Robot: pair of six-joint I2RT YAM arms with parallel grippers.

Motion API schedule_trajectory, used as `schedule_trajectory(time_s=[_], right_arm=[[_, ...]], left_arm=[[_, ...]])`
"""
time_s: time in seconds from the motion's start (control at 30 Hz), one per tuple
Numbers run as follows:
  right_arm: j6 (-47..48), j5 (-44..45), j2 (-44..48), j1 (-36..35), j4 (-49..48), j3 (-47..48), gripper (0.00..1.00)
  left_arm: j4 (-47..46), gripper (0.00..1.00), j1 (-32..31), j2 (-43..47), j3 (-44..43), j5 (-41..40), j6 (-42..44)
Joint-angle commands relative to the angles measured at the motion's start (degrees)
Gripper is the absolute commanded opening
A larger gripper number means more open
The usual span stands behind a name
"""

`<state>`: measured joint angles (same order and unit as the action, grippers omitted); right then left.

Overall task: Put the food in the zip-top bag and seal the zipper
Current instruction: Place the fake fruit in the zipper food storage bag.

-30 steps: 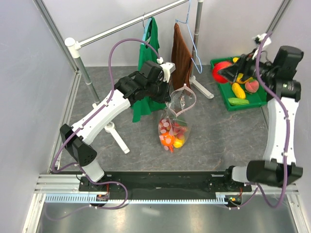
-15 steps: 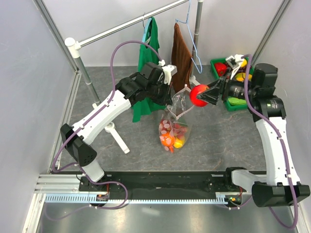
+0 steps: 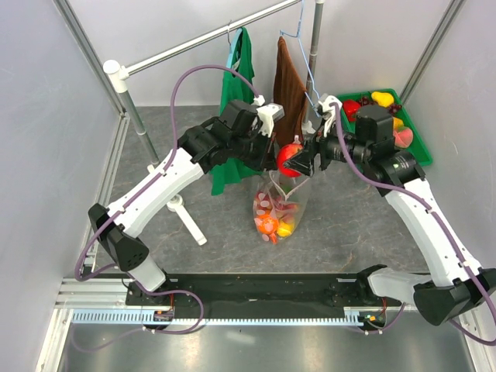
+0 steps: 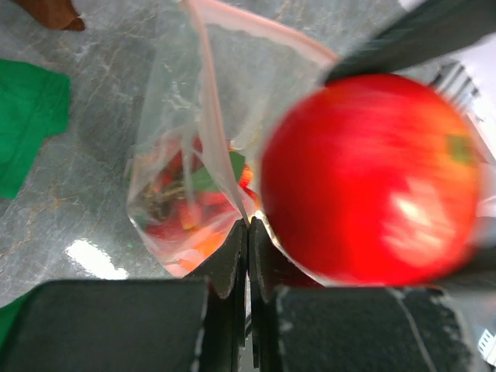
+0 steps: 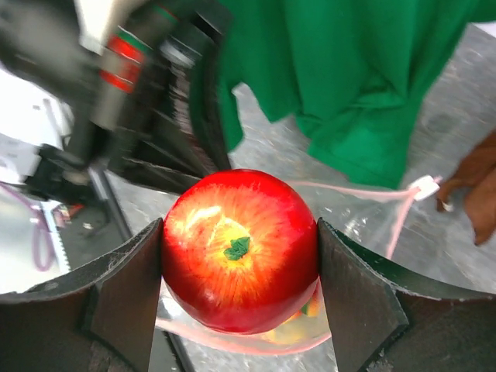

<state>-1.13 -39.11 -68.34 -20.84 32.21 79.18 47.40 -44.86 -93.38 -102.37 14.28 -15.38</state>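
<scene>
Looking down from the top camera: got a red apple [image 3: 291, 159] clamped in the right hand [image 3: 297, 160], hovering right over the open mouth of the zip-top bag [image 3: 280, 203]. Same story from the right wrist camera, with one finger pressed to each side of the apple and its little green stem patch facing the lens.

Found the left hand [image 4: 248, 252] pinched together on the bag's rim, holding that edge up. Looks like the bag's bottom sits on the tabletop [image 3: 356, 225], but can't swear to it.

Already some food [image 3: 271, 221] down in the bag: red, orange and yellow bits, too smeared behind the plastic to name any single piece.

Can't follow the whole zipper [image 5: 356, 190] either. Only getting a thin pink strip running out from behind the apple to a small white tab, with the rest hidden by the apple itself.

Not much help from the left wrist view: just a big blurred red blob filling the right side and covering most of the right hand.

Behind the bag, seeing a green cloth [image 3: 235, 89] and a brown towel [image 3: 288, 89] on hangers. To the right of the bag and further back, a green tray [image 3: 421, 149] with leftover fruit [image 3: 381, 98], partly blocked by the right arm. Can pick out something yellow, something dark, something red and a pinkish-red fruit there.
</scene>
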Motion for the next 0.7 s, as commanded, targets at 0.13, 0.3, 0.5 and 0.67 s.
schedule_trajectory(time_s=[0.13,0.3,0.5,0.67], right_arm=[[2.4,10.6,0.7,-1.8,1.0,1.3,0.98],[-3.4,5.5,4.9,5.3,2.2,2.6,0.98],[8.8,-7.1,6.9,25.6,17.0,-1.4,0.93],[26.2,-8.3,-3.9,44.9,29.0,-2.4,0.89]], left_arm=[[-2.2,0.02,-0.2,2.9,-1.8,3.6,1.8],[-2.2,0.02,-0.1,3.0,-1.9,3.3,2.0],[-2.3,0.02,-0.1,3.0,-1.8,3.3,2.5],[-2.8,0.02,-0.1,3.1,-1.7,3.5,2.5]])
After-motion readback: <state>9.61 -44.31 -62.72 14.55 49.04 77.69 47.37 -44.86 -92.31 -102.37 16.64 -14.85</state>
